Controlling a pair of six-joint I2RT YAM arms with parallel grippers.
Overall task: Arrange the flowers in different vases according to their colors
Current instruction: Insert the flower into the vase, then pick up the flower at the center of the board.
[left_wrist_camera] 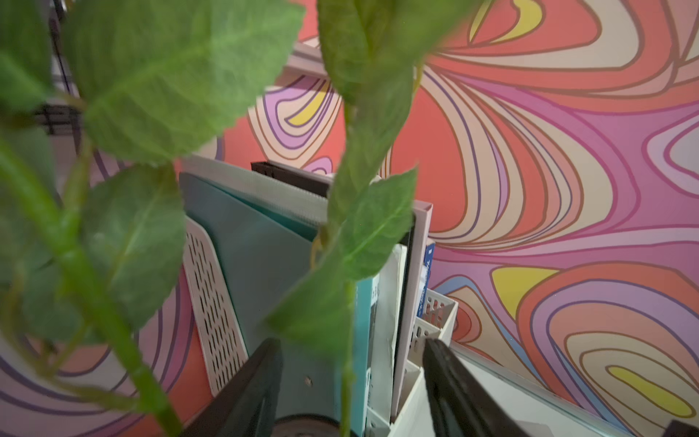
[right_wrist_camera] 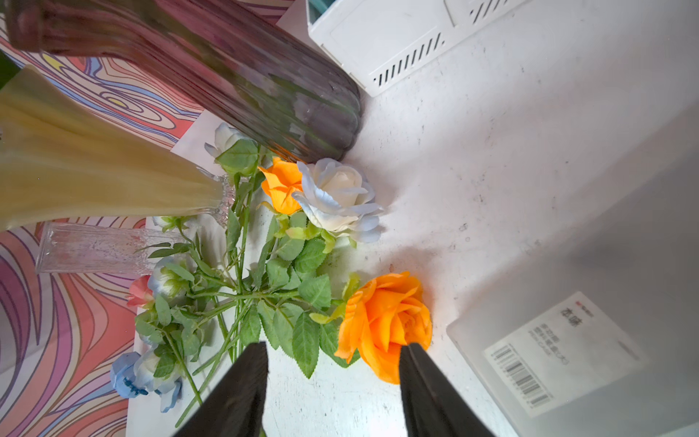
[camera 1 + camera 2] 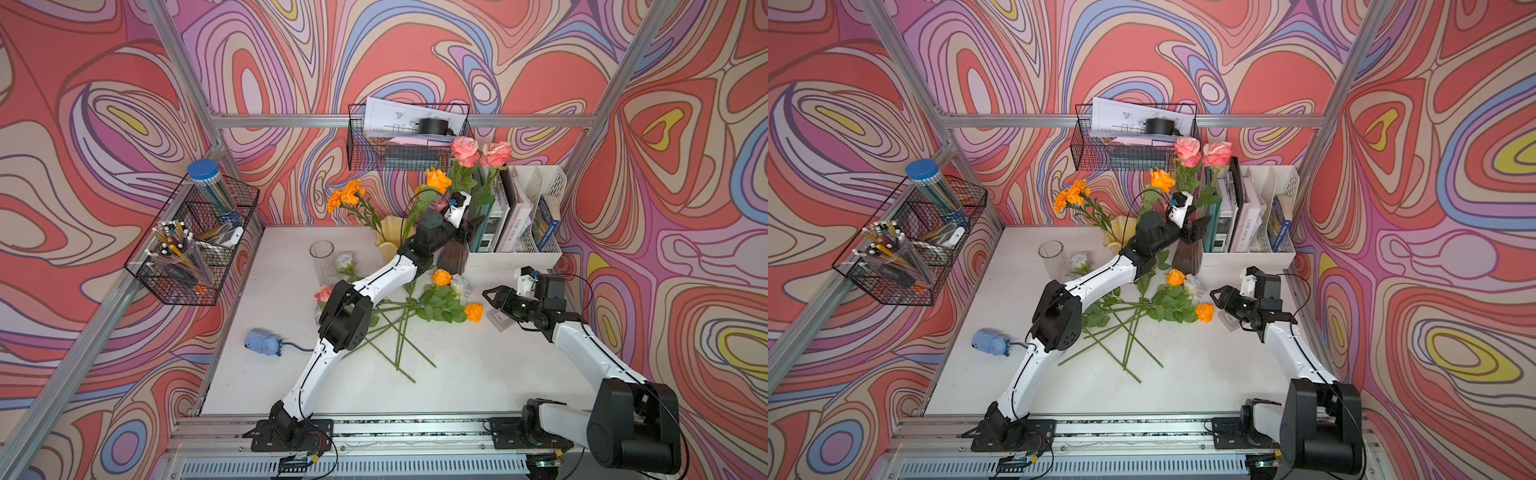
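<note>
The left end effector point(image 3: 469, 231) reaches to the back of the tabletop point(image 3: 478, 374), above the dark purple vase point(image 3: 453, 259). Its arm hides the vase's neck in both top views. In the left wrist view its jaws stand apart, released. A thin green stem point(image 1: 346, 378) runs between them without clearly touching either finger. Blurred leaves fill much of that picture, and the blooms are cut off. A dark round rim shows at that picture's edge, too cropped to identify with certainty. Two pink roses point(image 3: 464, 151) rise above the end effector, beside the white file organiser point(image 3: 515, 257). Where their stems end is hidden.

The yellow vase point(image 3: 388, 235), partly behind the arm, holds an orange rose point(image 3: 438, 179) and orange marigolds point(image 3: 347, 195). The clear vase point(image 3: 322, 259) stands upright to its side.

The right end effector point(image 2: 334, 346) hovers low over the tabletop, jaws apart and gripping nothing. A loose orange rose point(image 2: 386, 321) lies just beside one finger. More flowers lie on the tabletop with their stems crossed. Among them are another orange bloom point(image 2: 281, 185) and a white rose point(image 2: 340, 196) near the purple vase's foot. A pink bud point(image 3: 324, 294) is half covered by the left arm. Further white blooms sit under leaves and are hard to count.
</note>
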